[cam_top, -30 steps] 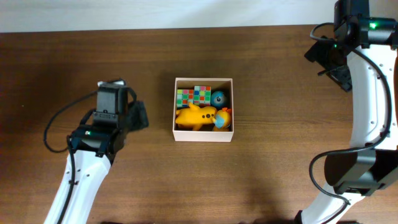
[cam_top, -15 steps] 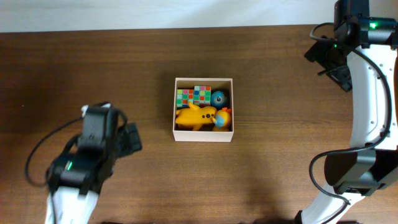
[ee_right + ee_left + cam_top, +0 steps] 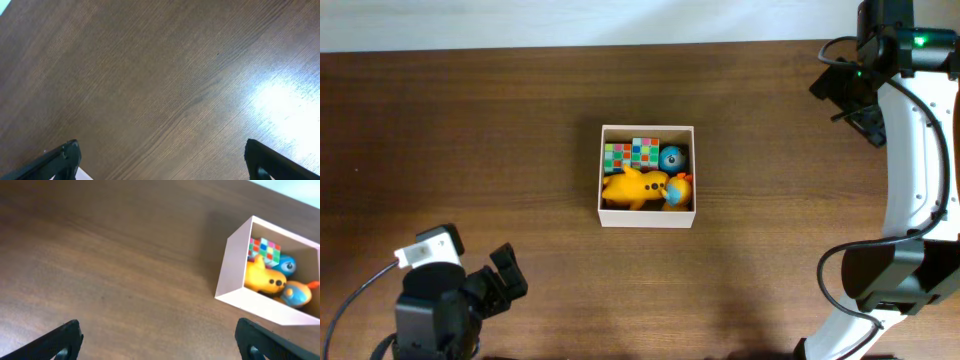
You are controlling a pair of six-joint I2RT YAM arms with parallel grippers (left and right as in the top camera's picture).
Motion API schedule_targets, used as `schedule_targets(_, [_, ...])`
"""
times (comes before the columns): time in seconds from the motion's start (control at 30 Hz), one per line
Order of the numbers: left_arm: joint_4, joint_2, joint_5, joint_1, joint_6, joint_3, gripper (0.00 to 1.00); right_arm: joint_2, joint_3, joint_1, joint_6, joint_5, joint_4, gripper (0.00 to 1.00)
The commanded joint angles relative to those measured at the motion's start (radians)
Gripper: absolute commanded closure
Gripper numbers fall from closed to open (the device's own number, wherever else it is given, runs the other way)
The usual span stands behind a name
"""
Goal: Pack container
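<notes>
Container (image 3: pixel 647 217) placed mid-table (image 3: pixel 520 130), five toys held inside.
In the container, the cubes (image 3: pixel 632 154) are set back left, the ball (image 3: pixel 672 158) back right, the plane (image 3: pixel 635 188) along the front, the chick (image 3: pixel 678 189) front right. The left tool (image 3: pixel 500 290) is positioned well front-left of it, the right tool (image 3: pixel 848 105) well back-right.

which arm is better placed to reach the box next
Left, probably: the left gripper is open and its wrist view takes in the container; the right gripper, also open, faces only table.
</notes>
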State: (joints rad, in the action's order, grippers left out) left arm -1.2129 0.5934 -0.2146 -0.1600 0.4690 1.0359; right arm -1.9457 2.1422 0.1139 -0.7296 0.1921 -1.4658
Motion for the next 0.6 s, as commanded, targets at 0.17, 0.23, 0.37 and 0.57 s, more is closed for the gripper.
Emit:
schedule_targets(0.17, [-0.063,-0.004,-0.106,0.006,0.009,-0.003,0.01,0.009,0.01,0.005,-0.003,0.002,0.0,0.01])
schedule_targets(0.23, [-0.072,-0.004,-0.19,0.006,0.009,-0.003,0.01,0.009,0.01,0.005,-0.003,0.002,0.0,0.01])
schedule_targets(0.37, [-0.086,-0.004,-0.19,0.006,0.009,-0.003,0.01,0.009,0.01,0.005,-0.003,0.002,0.0,0.01])
schedule_targets(0.57, [-0.071,-0.005,-0.19,0.006,0.01,-0.003,0.01,0.009,0.01,0.005,-0.003,0.002,0.0,0.01])
